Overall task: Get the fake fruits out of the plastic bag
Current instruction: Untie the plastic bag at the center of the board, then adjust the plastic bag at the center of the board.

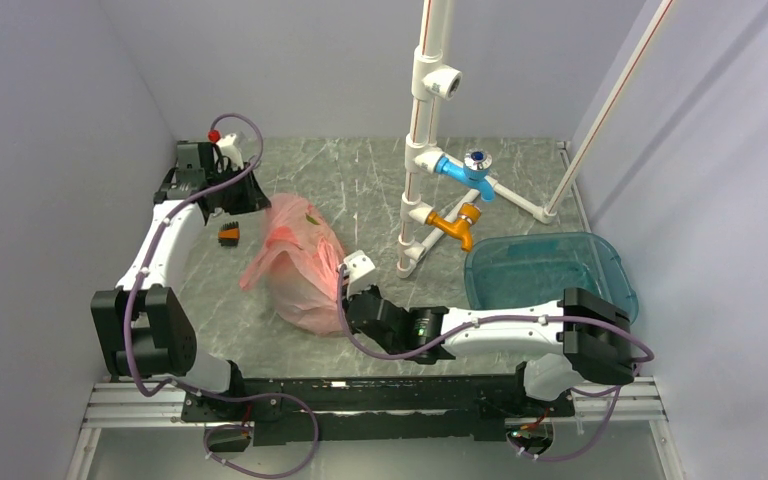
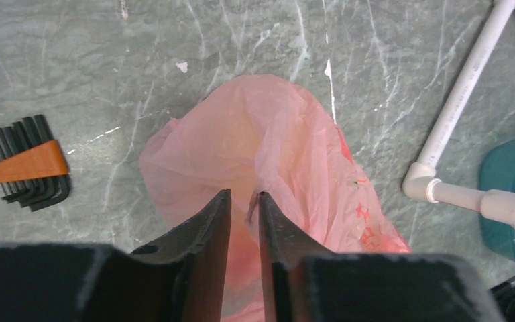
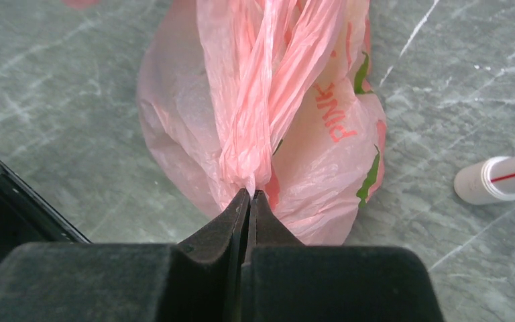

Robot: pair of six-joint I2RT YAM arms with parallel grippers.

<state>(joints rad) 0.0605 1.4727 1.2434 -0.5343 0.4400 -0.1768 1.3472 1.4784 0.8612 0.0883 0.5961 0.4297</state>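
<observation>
The pink plastic bag (image 1: pixel 295 270) lies bulging on the marble table, left of centre. The fake fruits are hidden inside it; only red and green prints show. My right gripper (image 1: pixel 343 285) is at the bag's near right side. In the right wrist view it (image 3: pixel 250 192) is shut on a twisted bunch of the bag's film (image 3: pixel 255 114). My left gripper (image 1: pixel 257 203) hangs over the bag's far end. In the left wrist view it (image 2: pixel 245 194) stands narrowly open, its tips just over the bag (image 2: pixel 241 134), with a fold of film beside the right fingertip (image 2: pixel 263 198).
A set of hex keys in an orange holder (image 1: pixel 228 235) lies left of the bag, also in the left wrist view (image 2: pixel 30 164). A white pipe frame (image 1: pixel 420 180) with blue and orange fittings stands behind. A teal see-through tub (image 1: pixel 550 272) sits at the right.
</observation>
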